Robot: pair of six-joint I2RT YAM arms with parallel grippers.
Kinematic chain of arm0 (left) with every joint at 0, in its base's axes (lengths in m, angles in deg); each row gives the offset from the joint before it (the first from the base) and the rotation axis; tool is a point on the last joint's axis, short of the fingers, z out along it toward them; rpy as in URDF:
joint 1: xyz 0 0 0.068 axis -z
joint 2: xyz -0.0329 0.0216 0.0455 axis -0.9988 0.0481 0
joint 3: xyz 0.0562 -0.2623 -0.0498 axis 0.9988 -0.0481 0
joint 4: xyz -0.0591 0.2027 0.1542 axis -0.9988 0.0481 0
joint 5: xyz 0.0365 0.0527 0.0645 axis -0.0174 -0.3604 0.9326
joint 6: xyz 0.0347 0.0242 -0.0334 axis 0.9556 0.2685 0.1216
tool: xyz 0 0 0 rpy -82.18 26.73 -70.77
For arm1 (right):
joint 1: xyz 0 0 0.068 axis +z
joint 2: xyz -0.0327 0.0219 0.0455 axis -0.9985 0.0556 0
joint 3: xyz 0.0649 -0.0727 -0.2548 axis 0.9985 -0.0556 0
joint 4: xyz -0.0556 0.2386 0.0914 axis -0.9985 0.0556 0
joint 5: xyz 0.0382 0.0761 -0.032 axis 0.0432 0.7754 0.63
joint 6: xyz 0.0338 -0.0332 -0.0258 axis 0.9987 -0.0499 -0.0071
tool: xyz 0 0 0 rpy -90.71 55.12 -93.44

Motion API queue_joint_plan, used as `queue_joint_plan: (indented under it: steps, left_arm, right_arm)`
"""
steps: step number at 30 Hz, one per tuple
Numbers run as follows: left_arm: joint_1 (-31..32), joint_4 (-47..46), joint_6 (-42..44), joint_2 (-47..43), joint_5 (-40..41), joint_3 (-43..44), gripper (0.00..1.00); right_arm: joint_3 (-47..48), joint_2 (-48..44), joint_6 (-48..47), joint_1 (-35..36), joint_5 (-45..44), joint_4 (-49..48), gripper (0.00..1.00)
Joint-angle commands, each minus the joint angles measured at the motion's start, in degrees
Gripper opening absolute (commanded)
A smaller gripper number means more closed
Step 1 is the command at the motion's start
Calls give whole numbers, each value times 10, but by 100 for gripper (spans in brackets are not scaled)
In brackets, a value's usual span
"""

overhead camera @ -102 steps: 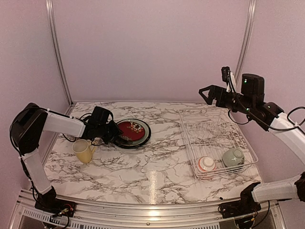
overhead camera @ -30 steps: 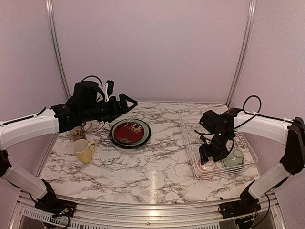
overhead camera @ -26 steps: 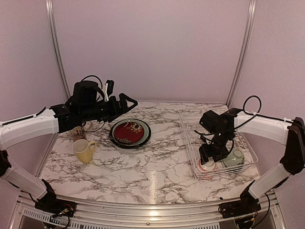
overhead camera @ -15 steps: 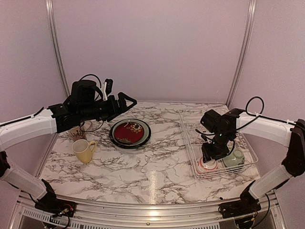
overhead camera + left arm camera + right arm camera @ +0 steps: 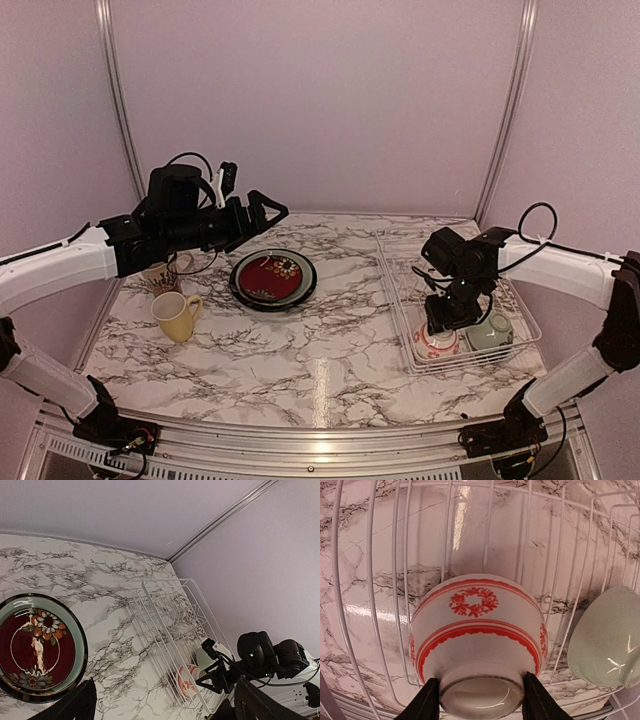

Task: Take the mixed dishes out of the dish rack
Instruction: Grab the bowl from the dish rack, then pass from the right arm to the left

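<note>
The dish rack (image 5: 400, 262) (image 5: 165, 610) (image 5: 370, 580) stands at the right of the table. In its near end lies a red-rimmed white bowl (image 5: 437, 342) (image 5: 189, 680) (image 5: 477, 630), foot towards my right wrist. My right gripper (image 5: 445, 322) (image 5: 481, 700) is shut on that foot ring, one finger (image 5: 427, 702) on each side. A pale green bowl (image 5: 492, 331) (image 5: 607, 640) rests beside it in the rack. My left gripper (image 5: 272, 220) (image 5: 165, 705) hangs open and empty above the table's left half, pointing at the rack.
A red patterned plate (image 5: 272, 278) (image 5: 35, 647) lies on the marble table left of centre. A yellow mug (image 5: 176, 316) stands nearer the front left. The rack's far rows of tines hold nothing. Metal frame posts rise at both back corners.
My right gripper has closed on the white bowl's foot and the bowl has tipped up slightly in the rack. The left arm has risen well clear of the plate.
</note>
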Motion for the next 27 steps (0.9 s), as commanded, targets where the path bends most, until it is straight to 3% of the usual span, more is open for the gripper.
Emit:
queue_joint_plan:
  steps: [1, 18, 27]
  left_arm:
    - [5, 11, 6, 1, -4, 20, 99]
    - [9, -53, -28, 40, -73, 25, 99]
    - [12, -105, -59, 57, -111, 26, 99]
  right_arm:
    - [19, -31, 14, -4, -38, -22, 32]
    - [103, -152, -14, -72, -63, -54, 28]
    - [185, -120, -28, -72, 32, -155, 28]
